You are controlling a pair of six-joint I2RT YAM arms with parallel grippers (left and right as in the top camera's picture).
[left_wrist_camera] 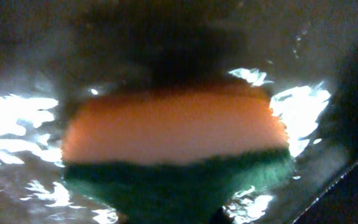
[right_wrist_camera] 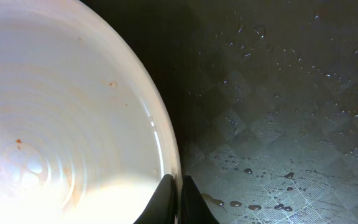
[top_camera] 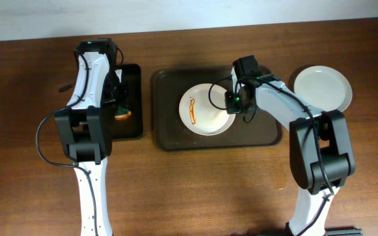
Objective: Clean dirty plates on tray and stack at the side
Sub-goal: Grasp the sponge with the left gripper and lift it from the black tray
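A white dirty plate [top_camera: 205, 110] with an orange smear lies on the dark brown tray [top_camera: 166, 134]. My right gripper [top_camera: 232, 101] is shut on its right rim. In the right wrist view the two fingers [right_wrist_camera: 178, 186] pinch the plate's edge [right_wrist_camera: 61, 124] above the wet tray floor [right_wrist_camera: 278, 124]. My left gripper [top_camera: 120, 105] is down over an orange and green sponge [top_camera: 123, 113] in a small black tray [top_camera: 134, 124]. The sponge [left_wrist_camera: 173, 134] fills the left wrist view, blurred, with its green side narrowing between the fingers [left_wrist_camera: 179, 214].
A clean white plate [top_camera: 322, 88] sits on the wooden table at the far right, outside the brown tray. Water drops lie on the brown tray. The small black tray is wet and shiny around the sponge.
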